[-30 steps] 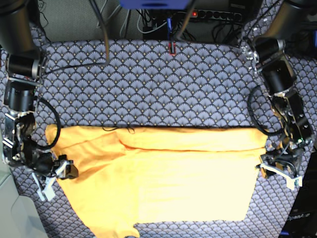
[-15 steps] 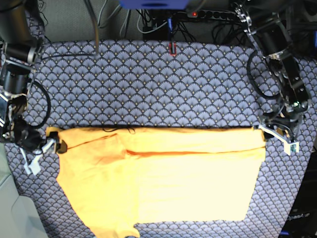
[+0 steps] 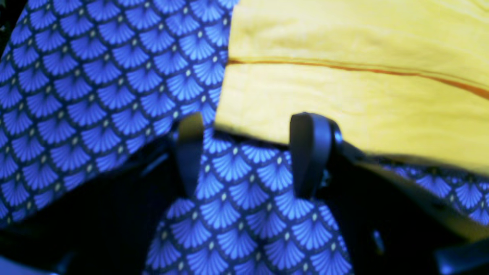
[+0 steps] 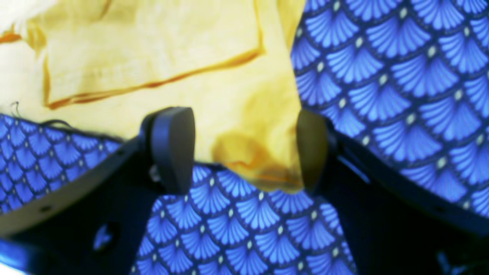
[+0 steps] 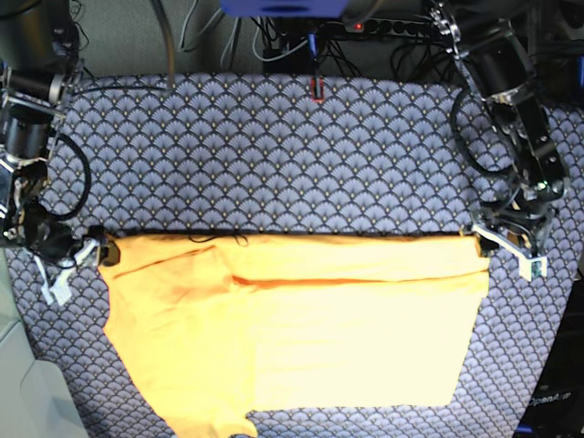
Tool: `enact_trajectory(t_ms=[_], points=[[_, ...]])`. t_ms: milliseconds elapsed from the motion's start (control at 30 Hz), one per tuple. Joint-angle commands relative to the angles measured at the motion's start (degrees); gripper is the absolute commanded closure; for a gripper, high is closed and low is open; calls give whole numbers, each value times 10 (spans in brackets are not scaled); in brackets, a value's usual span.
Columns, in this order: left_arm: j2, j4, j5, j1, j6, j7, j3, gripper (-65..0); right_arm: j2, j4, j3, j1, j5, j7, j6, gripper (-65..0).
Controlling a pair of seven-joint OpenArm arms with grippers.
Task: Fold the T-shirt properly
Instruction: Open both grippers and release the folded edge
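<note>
The yellow-orange T-shirt point(image 5: 301, 319) lies flat on the near half of the table, with a folded band along its far edge. At the shirt's far right corner sits my left gripper point(image 5: 504, 248). In the left wrist view the left gripper point(image 3: 248, 126) is open, with the T-shirt point(image 3: 344, 88) edge just past its fingertips and only patterned cloth in the gap. My right gripper point(image 5: 73, 267) is at the far left corner. The right wrist view shows the right gripper point(image 4: 242, 130) open wide, with a crumpled corner of the T-shirt point(image 4: 259, 164) loose between its fingers.
A blue-grey scallop-patterned cloth point(image 5: 274, 155) covers the table. A small red item point(image 5: 317, 88) sits at the far edge, with a power strip point(image 5: 392, 27) and cables behind it. A black cable point(image 5: 128, 87) crosses the far left corner. A piece of the shirt runs out of view at the near left.
Both grippers have moved from the shirt's sides to its far corners. The shirt's far left corner has shifted slightly right.
</note>
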Motion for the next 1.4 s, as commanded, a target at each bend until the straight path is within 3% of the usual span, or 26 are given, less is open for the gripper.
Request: enact_trajectory(t_ms=[0, 667, 833, 1367], points=[[-7, 10, -4, -13, 1, -14, -1, -356, 11, 10, 3, 14, 7, 9, 4, -423], [-10, 10, -4, -16, 2, -14, -2, -356, 25, 11, 2, 15, 8, 10, 4, -426], [-11, 10, -4, -16, 4, -14, -2, -356, 30, 10, 2, 1, 8, 33, 4, -427], [-11, -3, 0, -37, 7, -14, -2, -356, 4, 10, 3, -32, 8, 71, 4, -423]])
